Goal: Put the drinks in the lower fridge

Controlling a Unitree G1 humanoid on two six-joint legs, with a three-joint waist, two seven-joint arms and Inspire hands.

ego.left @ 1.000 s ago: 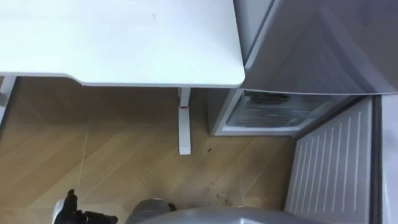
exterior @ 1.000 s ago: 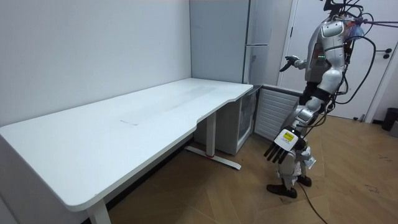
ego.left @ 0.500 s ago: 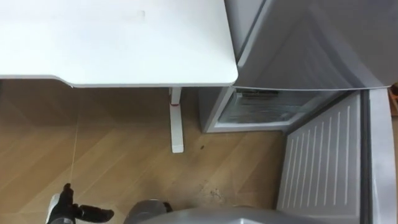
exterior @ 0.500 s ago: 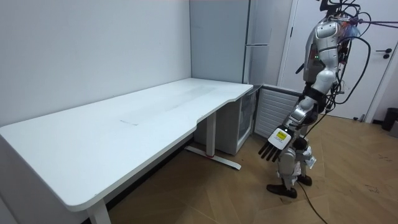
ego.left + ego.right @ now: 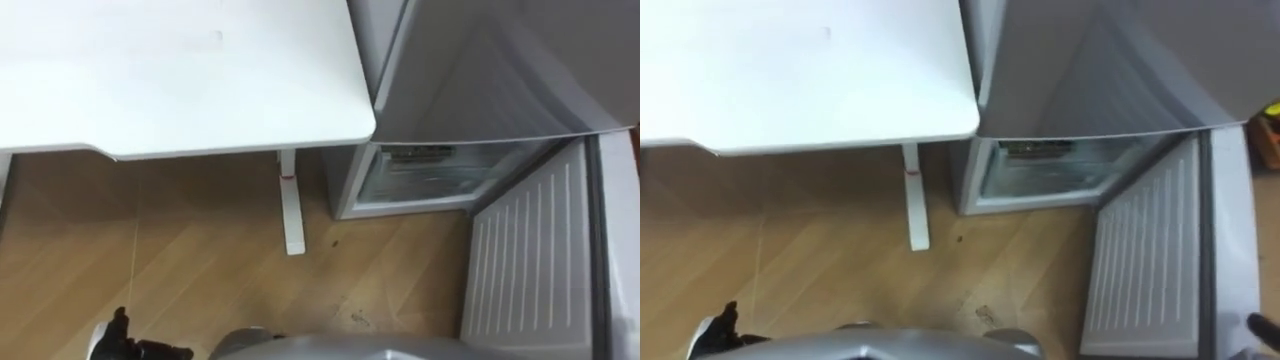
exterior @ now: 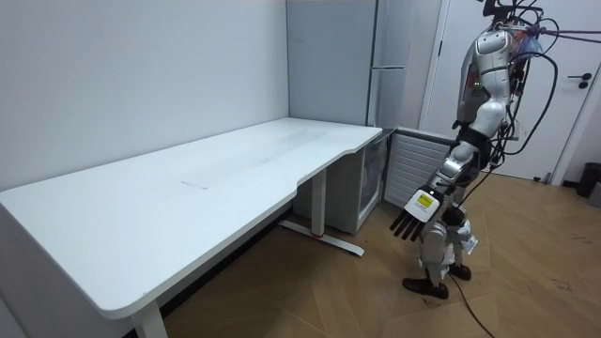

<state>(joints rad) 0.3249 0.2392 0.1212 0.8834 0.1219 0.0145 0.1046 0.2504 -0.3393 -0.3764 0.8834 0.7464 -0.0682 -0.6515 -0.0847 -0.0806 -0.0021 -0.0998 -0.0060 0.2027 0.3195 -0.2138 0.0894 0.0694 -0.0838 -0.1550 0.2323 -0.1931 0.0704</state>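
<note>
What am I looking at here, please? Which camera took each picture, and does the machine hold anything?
This is a two-legged robot standing before a fridge. Two pictures come from cameras in its head, looking down; the third from a camera standing in the room. The fridge's lower door stands open. Nothing lies on the white table. Its left hand hangs open and empty. The dark tip at the right eye view's lower right corner may be its right hand.

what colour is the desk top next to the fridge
The desk top is plain white, clearest in the left eye view.
</note>
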